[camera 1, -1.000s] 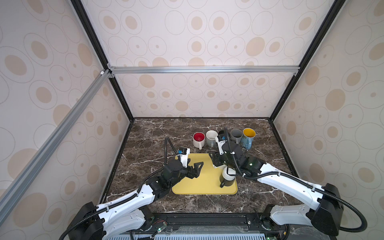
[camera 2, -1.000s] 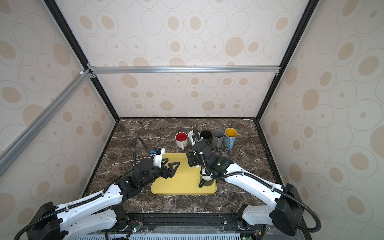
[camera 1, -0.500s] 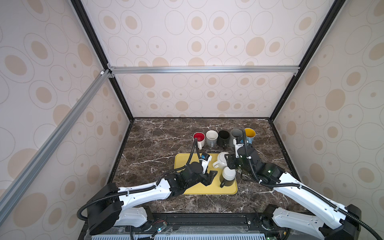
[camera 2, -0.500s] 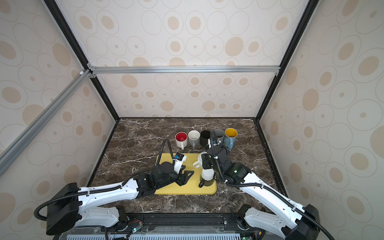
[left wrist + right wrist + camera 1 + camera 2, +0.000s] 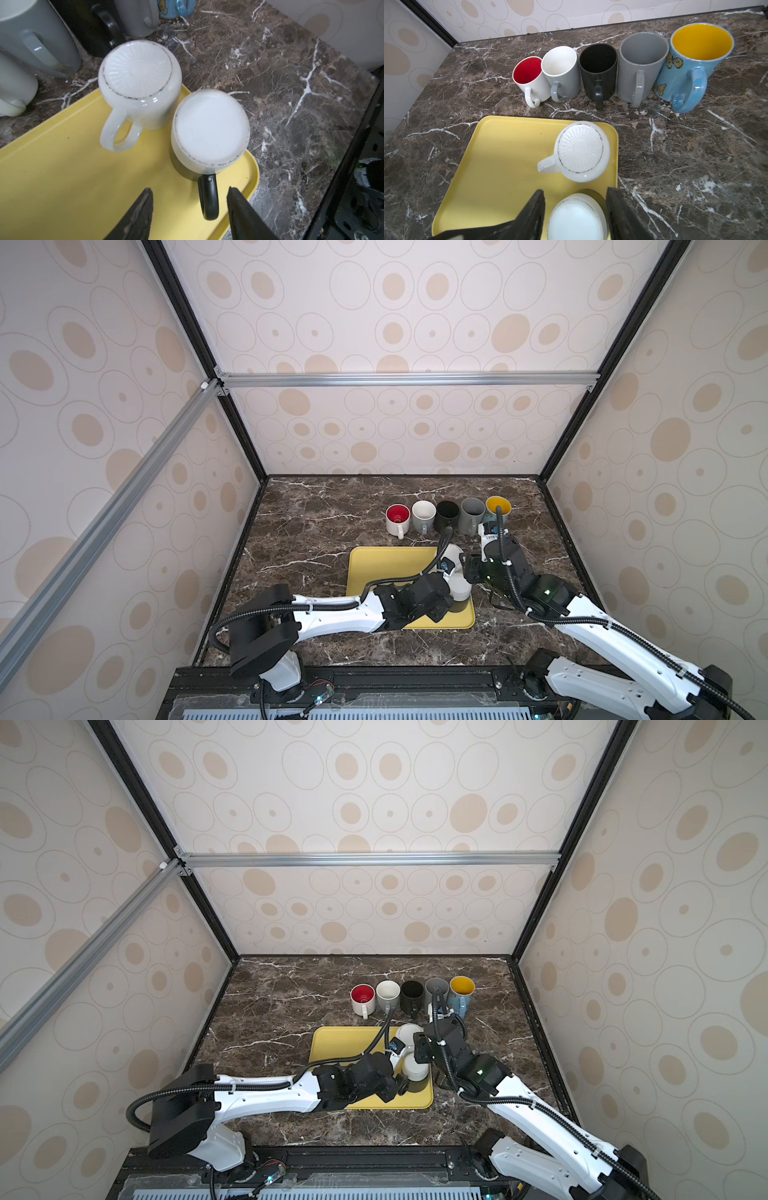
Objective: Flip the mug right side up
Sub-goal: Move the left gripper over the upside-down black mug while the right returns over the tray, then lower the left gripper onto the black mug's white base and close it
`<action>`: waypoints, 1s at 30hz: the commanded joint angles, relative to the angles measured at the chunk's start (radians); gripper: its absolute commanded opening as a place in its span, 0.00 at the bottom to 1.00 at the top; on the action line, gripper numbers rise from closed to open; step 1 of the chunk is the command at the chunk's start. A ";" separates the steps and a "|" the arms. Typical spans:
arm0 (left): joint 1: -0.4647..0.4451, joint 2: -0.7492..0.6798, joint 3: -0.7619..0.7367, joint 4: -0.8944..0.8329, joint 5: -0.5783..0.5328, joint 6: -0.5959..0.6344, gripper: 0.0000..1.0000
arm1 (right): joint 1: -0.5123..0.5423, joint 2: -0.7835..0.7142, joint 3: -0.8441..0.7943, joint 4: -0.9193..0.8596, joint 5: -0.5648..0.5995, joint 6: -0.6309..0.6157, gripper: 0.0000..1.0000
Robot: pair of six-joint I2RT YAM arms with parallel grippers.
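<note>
Risk sat with the upside-down two-tone mug [image 5: 209,128], at a corner of the yellow tray [image 5: 62,166] just ahead of the left gripper [image 5: 190,189]. Its open jaws were nearing the black handle [image 5: 208,199], not yet around it. An off-centre squeeze could skid the mug over the tray lip or into the ribbed white mug [image 5: 138,83] just beyond. The right gripper [image 5: 575,190] hovered clear of the mug, not touching it. Bare counter [image 5: 291,83] lay open past the lip.

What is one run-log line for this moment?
two-tone mug: upside down on yellow tray | left hand: open, nearing black handle | right hand: hovers clear of mug, empty
</note>
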 commanded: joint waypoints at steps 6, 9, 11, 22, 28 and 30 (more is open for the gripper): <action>-0.012 0.052 0.083 -0.060 -0.012 0.022 0.54 | -0.035 -0.050 -0.036 -0.006 0.010 0.006 0.51; -0.015 0.068 0.099 -0.067 0.002 0.031 0.53 | -0.043 -0.058 -0.044 -0.006 0.005 0.007 0.51; -0.015 0.079 0.109 -0.076 0.013 0.036 0.52 | -0.044 -0.063 -0.049 -0.007 0.004 0.007 0.51; -0.018 0.117 0.120 -0.078 0.041 0.035 0.46 | -0.063 -0.063 -0.067 0.001 0.003 0.003 0.51; -0.018 0.127 0.121 -0.072 0.053 0.036 0.41 | -0.072 -0.049 -0.072 0.013 -0.012 0.003 0.51; -0.020 0.128 0.121 -0.068 0.058 0.037 0.41 | -0.074 -0.049 -0.074 0.015 -0.015 0.005 0.51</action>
